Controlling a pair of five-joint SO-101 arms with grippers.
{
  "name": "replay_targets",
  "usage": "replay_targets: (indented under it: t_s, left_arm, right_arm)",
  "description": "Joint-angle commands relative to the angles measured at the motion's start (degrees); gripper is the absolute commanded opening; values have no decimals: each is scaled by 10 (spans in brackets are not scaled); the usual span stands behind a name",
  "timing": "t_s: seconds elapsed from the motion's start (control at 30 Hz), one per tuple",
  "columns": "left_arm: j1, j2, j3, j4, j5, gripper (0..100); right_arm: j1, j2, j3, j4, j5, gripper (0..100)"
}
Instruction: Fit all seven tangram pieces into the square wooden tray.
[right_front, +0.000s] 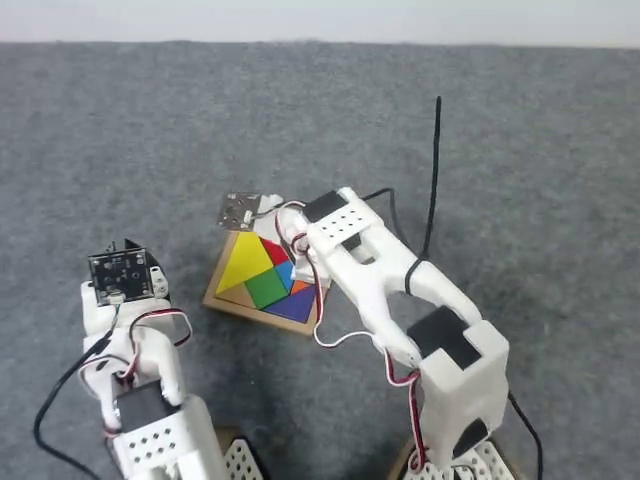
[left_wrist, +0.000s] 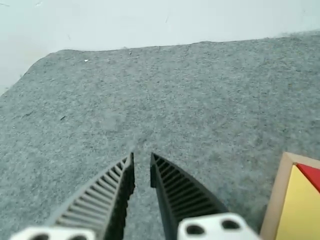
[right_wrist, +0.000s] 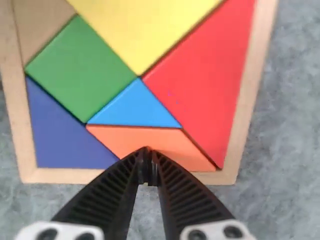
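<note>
- The square wooden tray (right_front: 250, 313) lies mid-table on the grey carpet (right_front: 480, 150), under the right arm, with coloured pieces packed inside
- The right gripper (right_wrist: 145, 165) is pinched fully closed on nothing, its tips at the orange piece (right_wrist: 150, 140) beside the tray's rim
- The left gripper (left_wrist: 141, 165) hangs left of the tray, fingers slightly apart and empty
- A tan triangle (right_wrist: 37, 25) could be a bare slot or a wooden piece; I cannot tell
- Risk: pressing on the orange piece's edge may tilt it, lift the neighbouring pieces, or drag the tray across the carpet
</note>
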Motion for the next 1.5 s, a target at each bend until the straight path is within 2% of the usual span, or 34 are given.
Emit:
replay_targets:
  t_s: [0.0,0.17,0.37,0.5,0.7,0.8,0.9,1.2,1.47]
  left_arm:
    - [-3,-10,-8,1,-7,51]
    - [-3,-10,-8,1,-7,51]
    - [-3,-10,-8,1,-7,51]
    - [7,-10,-8,2,-6,51]
    - [69,-10,-8,28,-6,55]
    - [103,-10,-8,62,-4,55]
    - [135,-11,-8,113,-4,55]
    - [148,-11,-8,216,-6,55]
    - [148,-12,-9,319,-6,55]
  right_arm:
    - [19,-16,-43,58,33,6]
    - [23,-106,-58,103,17,6]
    - [36,-327,59,78,-11,6]
    - [80,-556,267,-45,-67,6]
    - [170,-913,637,-253,-154,6]
    - [187,-1086,791,-263,-209,6]
    - [202,-1249,898,-211,-229,6]
    - [210,-1135,898,-72,-239,6]
    - [206,-1137,898,13,-240,6]
